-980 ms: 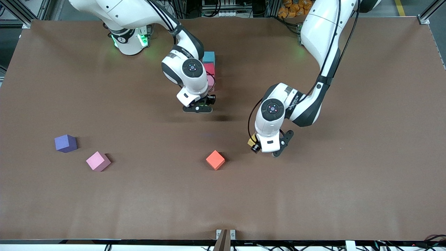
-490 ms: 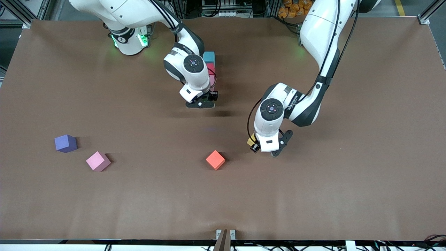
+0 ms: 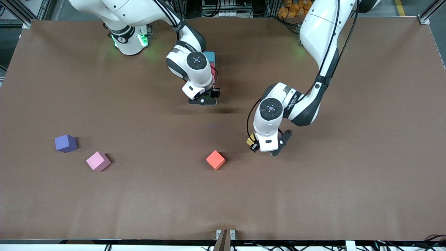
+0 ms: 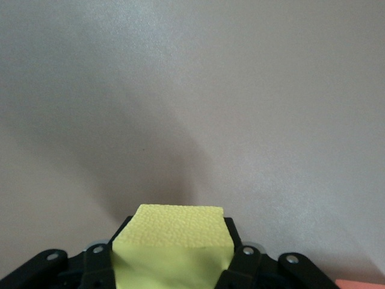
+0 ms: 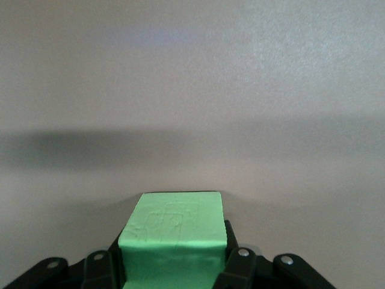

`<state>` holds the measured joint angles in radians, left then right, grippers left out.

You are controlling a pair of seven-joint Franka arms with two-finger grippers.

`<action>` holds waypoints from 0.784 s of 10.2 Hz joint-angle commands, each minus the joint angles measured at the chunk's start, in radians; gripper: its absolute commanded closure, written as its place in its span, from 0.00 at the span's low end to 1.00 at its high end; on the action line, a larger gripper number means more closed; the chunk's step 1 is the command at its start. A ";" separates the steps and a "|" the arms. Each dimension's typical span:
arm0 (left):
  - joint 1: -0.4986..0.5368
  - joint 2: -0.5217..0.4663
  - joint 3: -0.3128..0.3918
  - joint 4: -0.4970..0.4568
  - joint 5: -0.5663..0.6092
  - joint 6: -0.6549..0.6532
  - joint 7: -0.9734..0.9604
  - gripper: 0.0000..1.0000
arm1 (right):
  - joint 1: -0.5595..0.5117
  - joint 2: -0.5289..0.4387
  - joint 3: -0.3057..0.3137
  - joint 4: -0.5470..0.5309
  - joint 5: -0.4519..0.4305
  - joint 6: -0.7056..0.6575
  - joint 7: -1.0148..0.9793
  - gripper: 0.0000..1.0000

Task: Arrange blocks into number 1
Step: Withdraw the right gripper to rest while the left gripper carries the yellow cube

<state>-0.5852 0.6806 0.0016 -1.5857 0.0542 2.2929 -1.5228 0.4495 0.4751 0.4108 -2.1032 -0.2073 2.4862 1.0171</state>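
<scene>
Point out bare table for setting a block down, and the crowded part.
Bare: between the orange cube and the loose pink cube. Crowded: around the light blue cube, where the right hand holds the green cube.

both arms low, left claw point(image 3: 251, 143) and right claw point(image 3: 205, 99) clamped

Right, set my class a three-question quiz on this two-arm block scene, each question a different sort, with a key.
1. True or false: the left gripper is shut on a yellow block.
2. Which colour is the block held in the right gripper? A red, B green, C purple.
3. Fill in: the loose block on the table that lies closest to the left gripper is ____.

Key: 1 true. 2 B. 3 the orange block.
</scene>
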 commanded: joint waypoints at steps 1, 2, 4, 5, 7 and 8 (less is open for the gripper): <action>-0.007 -0.007 0.003 0.001 -0.007 -0.006 0.033 1.00 | 0.001 -0.006 0.009 -0.017 -0.009 0.003 0.032 1.00; -0.015 -0.007 0.003 0.001 -0.007 -0.006 0.067 1.00 | 0.003 -0.006 0.009 -0.020 -0.009 0.002 0.034 1.00; -0.022 -0.007 0.003 0.003 -0.010 -0.006 0.084 1.00 | 0.001 -0.004 0.008 -0.023 -0.009 0.008 0.038 0.19; -0.025 -0.004 0.003 0.013 -0.011 -0.006 0.089 1.00 | -0.002 -0.013 0.009 -0.020 -0.009 0.002 0.038 0.00; -0.042 -0.003 0.003 0.024 -0.007 -0.006 0.139 1.00 | -0.035 -0.062 0.009 0.005 -0.006 -0.003 0.028 0.00; -0.044 -0.004 0.003 0.026 -0.008 -0.006 0.173 1.00 | -0.067 -0.100 0.009 0.018 0.014 -0.015 0.028 0.00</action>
<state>-0.6218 0.6806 0.0004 -1.5699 0.0542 2.2930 -1.4035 0.4314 0.4566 0.4107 -2.0862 -0.2050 2.4980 1.0350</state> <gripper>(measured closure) 0.392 0.000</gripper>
